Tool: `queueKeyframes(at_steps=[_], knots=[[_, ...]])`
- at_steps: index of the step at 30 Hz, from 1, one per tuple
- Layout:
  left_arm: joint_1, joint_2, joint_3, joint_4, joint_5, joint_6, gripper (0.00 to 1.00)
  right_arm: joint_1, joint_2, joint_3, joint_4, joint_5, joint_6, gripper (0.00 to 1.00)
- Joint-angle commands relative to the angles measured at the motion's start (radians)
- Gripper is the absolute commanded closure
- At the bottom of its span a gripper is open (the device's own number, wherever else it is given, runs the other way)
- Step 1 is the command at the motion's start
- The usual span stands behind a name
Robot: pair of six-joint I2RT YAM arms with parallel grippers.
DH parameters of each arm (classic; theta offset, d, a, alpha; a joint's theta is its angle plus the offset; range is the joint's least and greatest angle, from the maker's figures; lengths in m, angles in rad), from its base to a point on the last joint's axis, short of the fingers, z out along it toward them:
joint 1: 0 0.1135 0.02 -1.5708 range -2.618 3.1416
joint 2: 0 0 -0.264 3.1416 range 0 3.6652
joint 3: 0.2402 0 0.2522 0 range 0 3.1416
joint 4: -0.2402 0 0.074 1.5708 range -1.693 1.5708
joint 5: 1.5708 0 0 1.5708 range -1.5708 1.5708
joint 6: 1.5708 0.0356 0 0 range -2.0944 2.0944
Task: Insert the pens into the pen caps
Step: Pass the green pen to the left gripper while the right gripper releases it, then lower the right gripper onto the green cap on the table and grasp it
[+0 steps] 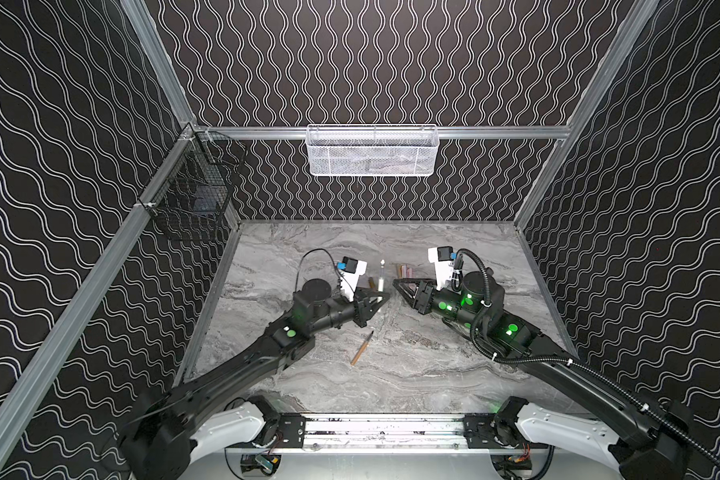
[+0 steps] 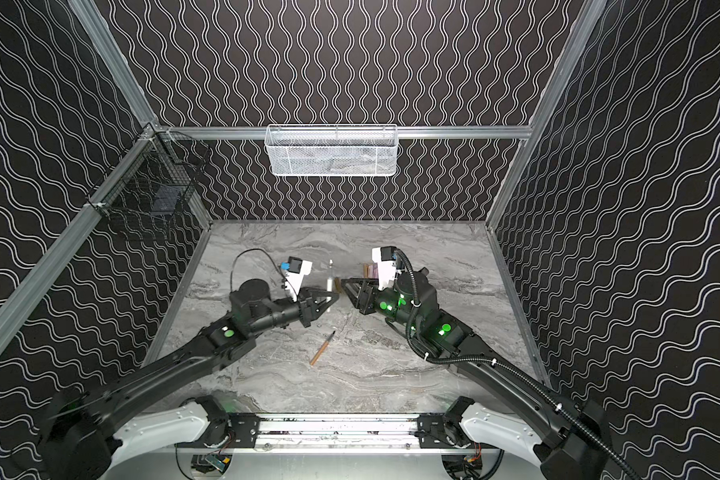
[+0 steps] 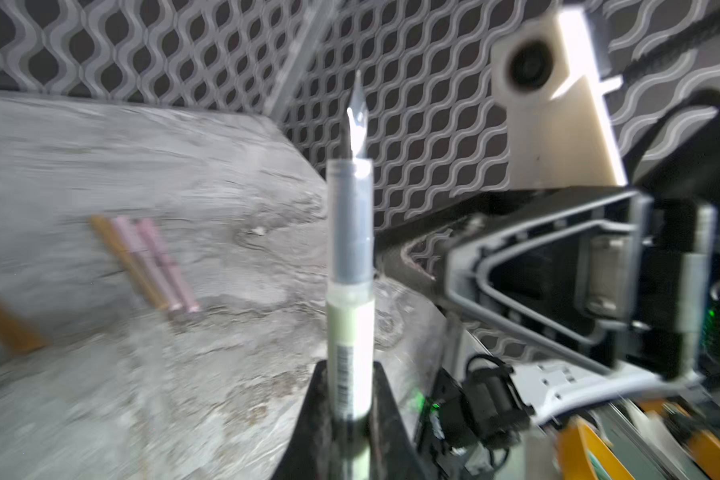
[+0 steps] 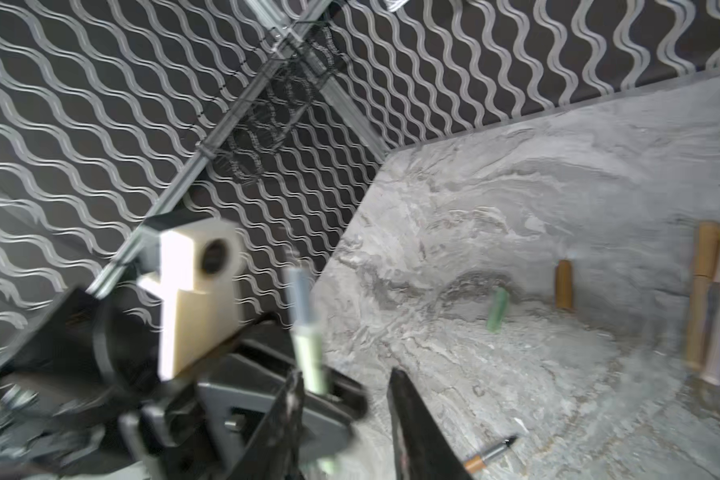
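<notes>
**Pale green pen, uncapped, held in the left hand**

Held item. We record the pale green pen gripped low on its barrel by the left hand, whose fingers are pressed tight against it. The grey grip section and bare metal nib stand clear beyond the fingertips. In both top views the nib points toward the rear wall.

Right hand. Its fingers are spread and nothing lies between them; we see only bare desk through the gap. It faces the left hand tip to tip over the middle of the desk. The held pen is just beside it and outside its gap.

Loose on the desk.
- The pale green cap rests alone beyond the right hand.
- The tan-orange cap is near the green one but apart from it.
- The tan-orange pen is uncapped with a dark tip. It lies slantwise toward the robot's base, well apart from both hands.
- Three long barrels, one tan-orange and two pink, lie side by side and touching. The wrist views are blurred, and we cannot say for certain that caps sit on them.

Fixtures. A white mesh basket hangs on the rear rail, and a black wire basket hangs on the left rail.
</notes>
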Motion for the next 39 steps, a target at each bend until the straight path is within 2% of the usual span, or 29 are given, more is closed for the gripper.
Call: queueKeyframes(at_steps=[1,4,7,10,13,18,26,34,39], knots=[[0.001,-0.141,-0.023,-0.270,-0.338,0.036,1.00,-0.001,0.094,0.012,-0.094,0.092,0.006,0.70],[0.001,-0.308,-0.066,-0.366,-0.440,0.044,1.00,-0.002,0.338,0.151,-0.239,0.091,-0.065,0.82],[0.001,-0.431,-0.074,-0.452,-0.469,0.045,1.00,0.000,0.586,0.325,-0.355,0.138,-0.097,0.88],[0.001,-0.493,-0.057,-0.526,-0.472,0.065,1.00,0.000,0.791,0.454,-0.358,0.138,-0.120,0.87],[0.001,-0.524,-0.046,-0.565,-0.463,0.081,1.00,0.002,0.977,0.624,-0.419,0.124,-0.129,0.76],[0.000,-0.554,-0.047,-0.566,-0.405,0.081,1.00,0.004,1.179,0.826,-0.502,0.141,-0.133,0.72],[0.001,-0.534,-0.061,-0.524,-0.336,0.081,1.00,0.003,1.241,0.870,-0.516,0.149,-0.134,0.72],[0.002,-0.529,-0.058,-0.509,-0.326,0.079,1.00,0.004,1.160,0.836,-0.464,0.116,-0.139,0.75],[0.002,-0.542,-0.060,-0.512,-0.332,0.084,1.00,0.004,1.199,0.884,-0.470,0.088,-0.143,0.73]])
